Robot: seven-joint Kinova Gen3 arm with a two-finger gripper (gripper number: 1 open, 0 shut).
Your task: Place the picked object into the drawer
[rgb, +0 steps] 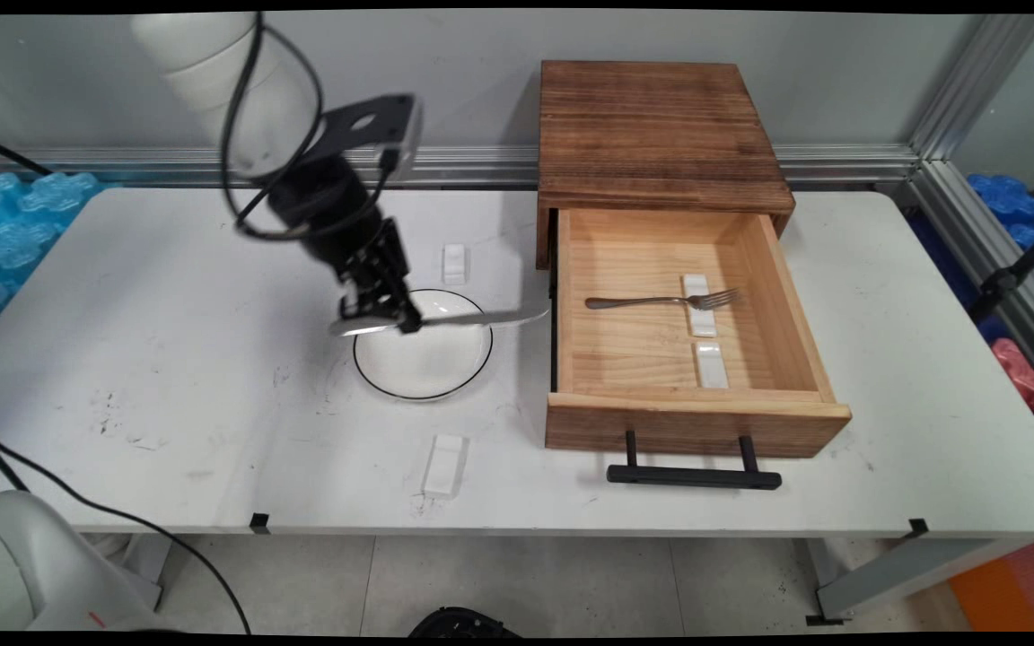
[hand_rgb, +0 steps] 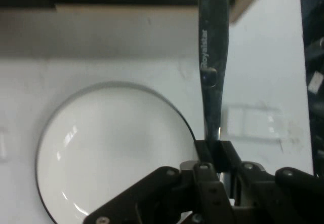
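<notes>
Gripper (rgb: pixel 405 321) clamped a knife (rgb: pixel 472 318) above plate (rgb: pixel 373 368); grip looked off-center, so blade might pivot or slip.

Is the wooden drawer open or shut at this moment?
Open. The drawer is pulled out from under its wooden cabinet, exposing a fork and white rests inside.

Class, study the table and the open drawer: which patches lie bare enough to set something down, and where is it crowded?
Bare: the table's left stretch, beyond the plate; the right strip past the drawer; inside the drawer, the floor in front of the fork's handle, left of the rests. Crowded: around the plate, where the gripper holds a knife above it between two white blocks.
</notes>
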